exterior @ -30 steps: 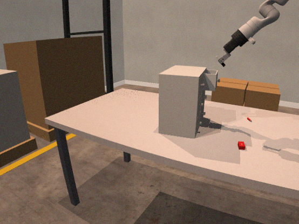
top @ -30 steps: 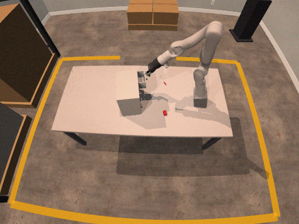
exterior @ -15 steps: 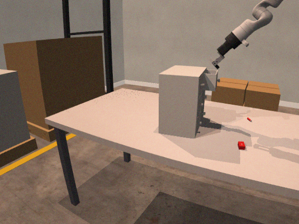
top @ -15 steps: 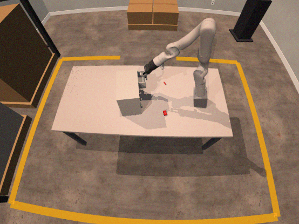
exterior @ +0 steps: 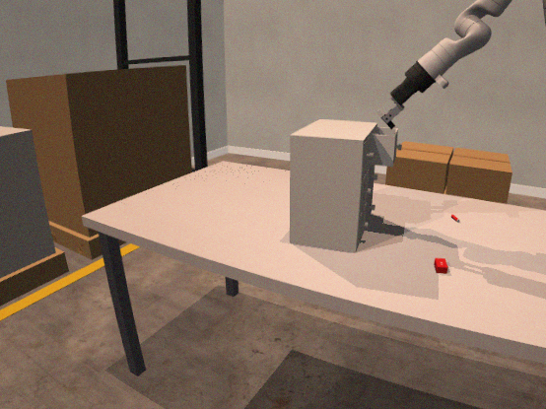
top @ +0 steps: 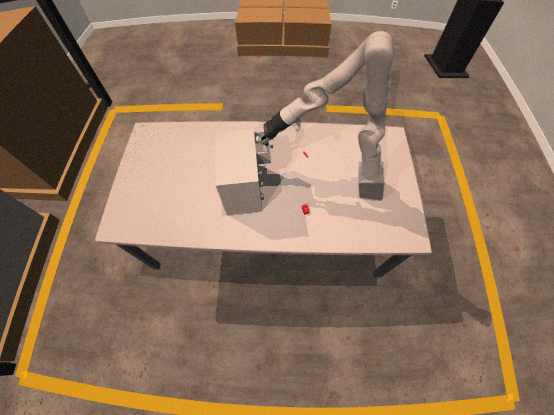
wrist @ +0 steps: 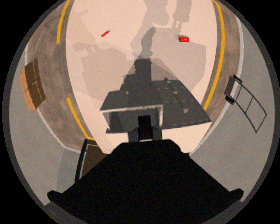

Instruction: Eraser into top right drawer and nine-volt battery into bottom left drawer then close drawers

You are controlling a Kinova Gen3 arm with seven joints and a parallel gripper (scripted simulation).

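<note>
The small grey chest (top: 235, 158) (exterior: 325, 188) (wrist: 177, 100) stands upright. Its right top-row drawer (top: 264, 157) (exterior: 386, 145) (wrist: 117, 120) is pulled out; the other drawers look pushed in. My gripper (top: 264, 142) (exterior: 388, 121) (wrist: 145, 132) points down at a slant over that drawer's opening, close to the chest's front. It looks shut on a dark block, apparently the eraser (exterior: 391, 125) (wrist: 144, 122). How deep the block reaches into the drawer is unclear. A red block (top: 305, 209) (exterior: 441, 265) (wrist: 184, 39), apparently the nine-volt battery, lies in front of the chest.
A small thin red item (top: 305, 154) (exterior: 454, 218) (wrist: 105, 33) with a pale end lies on the table (top: 160, 186) (exterior: 237, 203), farther back than the red block. The arm's base (top: 371, 186) stands at the table's right side, facing the drawers.
</note>
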